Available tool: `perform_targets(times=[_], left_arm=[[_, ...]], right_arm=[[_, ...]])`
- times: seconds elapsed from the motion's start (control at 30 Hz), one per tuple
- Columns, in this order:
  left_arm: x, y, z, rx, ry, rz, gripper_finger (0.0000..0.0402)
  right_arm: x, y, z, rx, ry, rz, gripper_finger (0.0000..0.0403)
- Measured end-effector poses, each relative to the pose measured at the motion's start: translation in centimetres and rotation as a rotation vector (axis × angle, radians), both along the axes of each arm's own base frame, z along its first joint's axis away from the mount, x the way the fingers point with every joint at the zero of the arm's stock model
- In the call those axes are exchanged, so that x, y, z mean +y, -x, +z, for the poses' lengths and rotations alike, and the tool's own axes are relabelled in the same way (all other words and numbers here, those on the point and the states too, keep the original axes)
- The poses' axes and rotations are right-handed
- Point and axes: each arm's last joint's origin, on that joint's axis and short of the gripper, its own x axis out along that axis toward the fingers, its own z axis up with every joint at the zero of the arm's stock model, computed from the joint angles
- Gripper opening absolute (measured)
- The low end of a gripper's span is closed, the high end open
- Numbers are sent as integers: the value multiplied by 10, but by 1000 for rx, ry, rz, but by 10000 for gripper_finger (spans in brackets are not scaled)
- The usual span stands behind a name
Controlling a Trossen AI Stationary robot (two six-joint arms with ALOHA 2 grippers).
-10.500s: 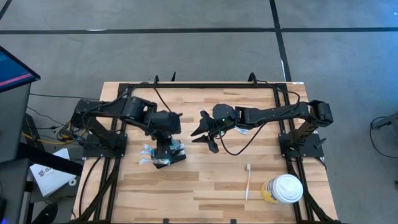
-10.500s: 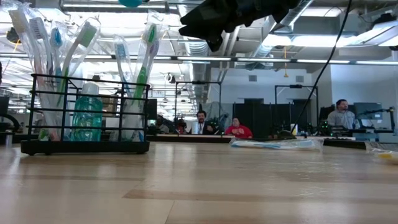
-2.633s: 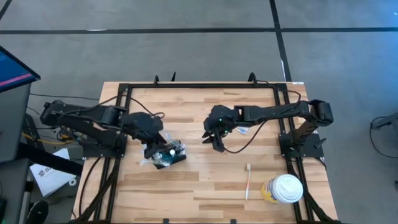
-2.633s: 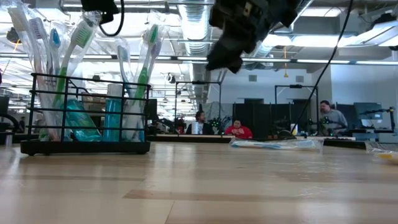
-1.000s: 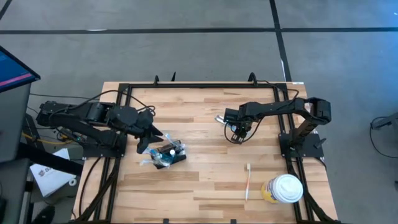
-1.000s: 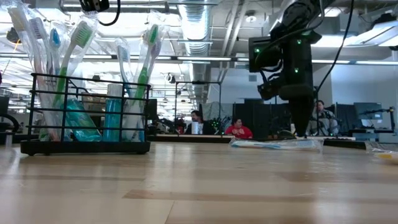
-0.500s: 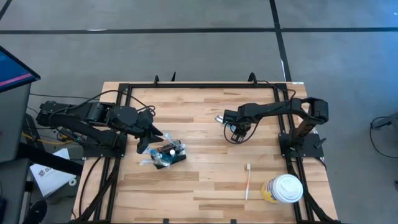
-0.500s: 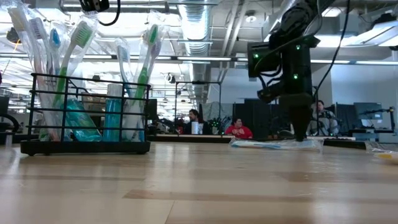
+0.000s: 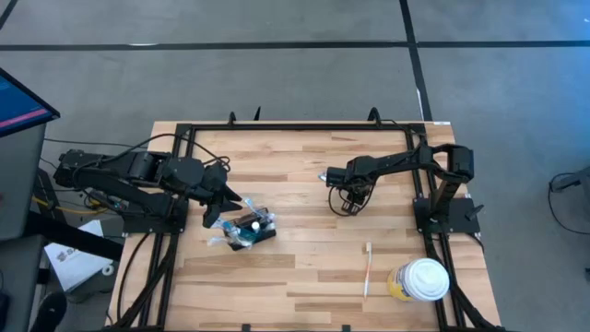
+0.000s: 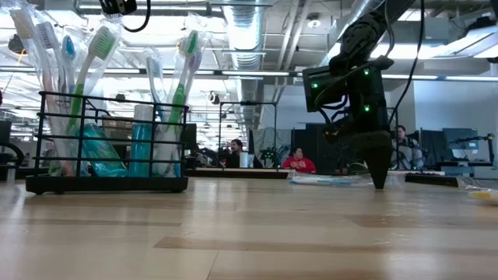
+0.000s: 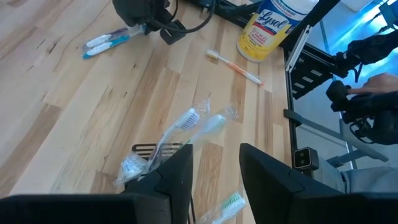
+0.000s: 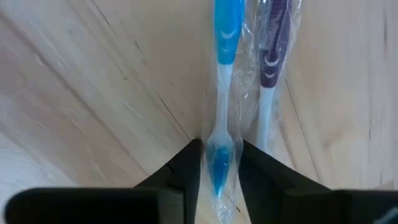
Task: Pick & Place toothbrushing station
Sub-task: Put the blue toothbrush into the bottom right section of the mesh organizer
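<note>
Toothbrushing station (image 9: 249, 231) partly hidden under parted left gripper (image 9: 230, 206); right gripper (image 12: 217, 167) is closing on wrapped blue toothbrush (image 12: 222, 93).

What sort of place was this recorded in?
Probably a robotics lab in an open-plan office: a wooden table with two arms mounted, exposed ceiling ducts, and people seated at desks behind.

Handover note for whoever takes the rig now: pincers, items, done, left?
Right pincer: down on the table mid-right, fingers straddling a wrapped blue toothbrush; grip not confirmed.
Left pincer: open, empty, hovering beside the toothbrushing station.
Station: on the table's left part, already stocked with brushes and tubes.
Loose: orange toothbrush and wipes canister, near right corner.
Left: lift the wrapped brush, carry it to the station.
</note>
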Motion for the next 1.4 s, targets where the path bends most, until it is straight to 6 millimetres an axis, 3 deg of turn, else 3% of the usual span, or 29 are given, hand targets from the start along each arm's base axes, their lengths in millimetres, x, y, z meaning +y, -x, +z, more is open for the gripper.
perform_targets(times=[0.23, 0.57, 0.83, 1.17, 1.4], left_arm=[[0, 0, 0, 0, 0, 0, 127], [0, 0, 0, -2, -3, 4, 127], [1, -2, 2, -31, -13, 25, 127], [0, -6, 7, -95, -5, 29, 127], [-3, -26, 8, -169, -59, -11, 127]], right_arm=[[5, 4, 14, -36, 7, 14, 24], [6, 10, 33, -80, 19, 8, 33], [13, 1, 50, -86, 24, 50, 0], [25, -15, 95, -80, 116, 134, 1], [43, -25, 137, -120, 205, 203, 1]])
